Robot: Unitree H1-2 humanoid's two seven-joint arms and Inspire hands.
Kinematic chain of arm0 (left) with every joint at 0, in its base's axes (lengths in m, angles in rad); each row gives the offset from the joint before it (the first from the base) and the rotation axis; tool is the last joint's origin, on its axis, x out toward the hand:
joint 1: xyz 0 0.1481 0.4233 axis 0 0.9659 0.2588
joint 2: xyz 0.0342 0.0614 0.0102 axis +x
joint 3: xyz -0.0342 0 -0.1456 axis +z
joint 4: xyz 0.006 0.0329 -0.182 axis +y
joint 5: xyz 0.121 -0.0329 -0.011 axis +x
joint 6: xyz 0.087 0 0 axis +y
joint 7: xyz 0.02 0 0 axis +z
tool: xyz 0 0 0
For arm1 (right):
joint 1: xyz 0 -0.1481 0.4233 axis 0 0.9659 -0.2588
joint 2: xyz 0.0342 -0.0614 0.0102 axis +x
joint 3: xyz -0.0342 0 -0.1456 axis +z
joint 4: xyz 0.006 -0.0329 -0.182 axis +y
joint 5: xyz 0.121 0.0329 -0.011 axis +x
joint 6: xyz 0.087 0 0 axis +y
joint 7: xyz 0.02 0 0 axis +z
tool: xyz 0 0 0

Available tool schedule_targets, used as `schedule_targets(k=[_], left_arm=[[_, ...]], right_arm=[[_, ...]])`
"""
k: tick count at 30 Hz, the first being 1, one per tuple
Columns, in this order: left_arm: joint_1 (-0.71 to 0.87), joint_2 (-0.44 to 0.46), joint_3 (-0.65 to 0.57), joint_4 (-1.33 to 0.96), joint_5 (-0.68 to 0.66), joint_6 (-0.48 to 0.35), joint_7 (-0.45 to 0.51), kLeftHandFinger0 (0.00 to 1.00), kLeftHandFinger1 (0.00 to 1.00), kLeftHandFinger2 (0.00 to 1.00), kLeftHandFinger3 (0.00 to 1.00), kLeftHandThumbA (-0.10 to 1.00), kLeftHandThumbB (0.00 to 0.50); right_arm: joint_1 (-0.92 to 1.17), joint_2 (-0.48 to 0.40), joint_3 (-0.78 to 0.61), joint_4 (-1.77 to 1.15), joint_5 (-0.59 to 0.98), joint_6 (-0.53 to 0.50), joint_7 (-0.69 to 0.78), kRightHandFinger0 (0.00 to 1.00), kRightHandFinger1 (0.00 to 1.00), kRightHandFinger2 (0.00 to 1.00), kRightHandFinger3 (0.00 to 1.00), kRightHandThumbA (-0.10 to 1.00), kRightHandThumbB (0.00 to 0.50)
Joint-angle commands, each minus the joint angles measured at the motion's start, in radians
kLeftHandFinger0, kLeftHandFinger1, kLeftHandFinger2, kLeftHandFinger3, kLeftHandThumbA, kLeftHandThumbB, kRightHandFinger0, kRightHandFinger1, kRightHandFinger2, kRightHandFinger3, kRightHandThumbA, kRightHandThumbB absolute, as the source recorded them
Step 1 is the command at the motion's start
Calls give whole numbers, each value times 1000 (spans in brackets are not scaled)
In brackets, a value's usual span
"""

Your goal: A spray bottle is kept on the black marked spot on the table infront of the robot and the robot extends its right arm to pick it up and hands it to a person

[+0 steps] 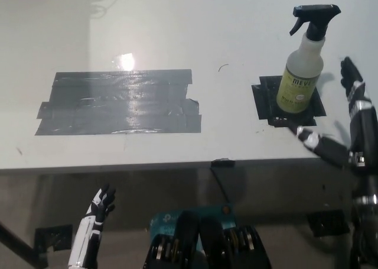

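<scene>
The spray bottle [302, 74] stands upright on the small black taped square [287, 103], far over on the right of the white worktop [177, 32], its black trigger head pointing left. The right robot hand [345, 130] is up over the worktop's near edge, just right of the bottle, fingers [351, 77] spread wide and apart from it, holding nothing; one digit reaches toward the square's near corner. Between bottle and hand there is a slim strip of bare surface. To the left, well apart, lies a broad patch of grey duct tape [118, 101] with open worktop all round. The left robot hand [99, 207] hangs below the front edge at lower left, fingers loosely apart.
</scene>
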Motion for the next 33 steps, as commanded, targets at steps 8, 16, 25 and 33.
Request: schedule_targets(k=[8, 16, 25, 33], left_arm=[[3, 12, -7, 9, 23, -71, 13, 1000, 1000, 1000, 1000, 1000, 273], [0, 14, -8, 14, 33, -80, 12, 1000, 1000, 1000, 1000, 1000, 268], [-2, 11, -4, 14, 46, -82, 22, 1000, 1000, 1000, 1000, 1000, 281], [2, 13, -5, 4, 65, -91, 25, 1000, 1000, 1000, 1000, 1000, 265]], right_arm=[[-200, -24, -70, 218, 28, 99, -36, 1000, 1000, 1000, 1000, 1000, 357], [-299, -18, -80, 388, 43, 85, -57, 1000, 1000, 1000, 1000, 1000, 327], [-381, -13, -37, 544, -13, 84, -90, 1000, 1000, 1000, 1000, 1000, 363], [-441, 2, -28, 698, 6, 66, -111, 1000, 1000, 1000, 1000, 1000, 354]])
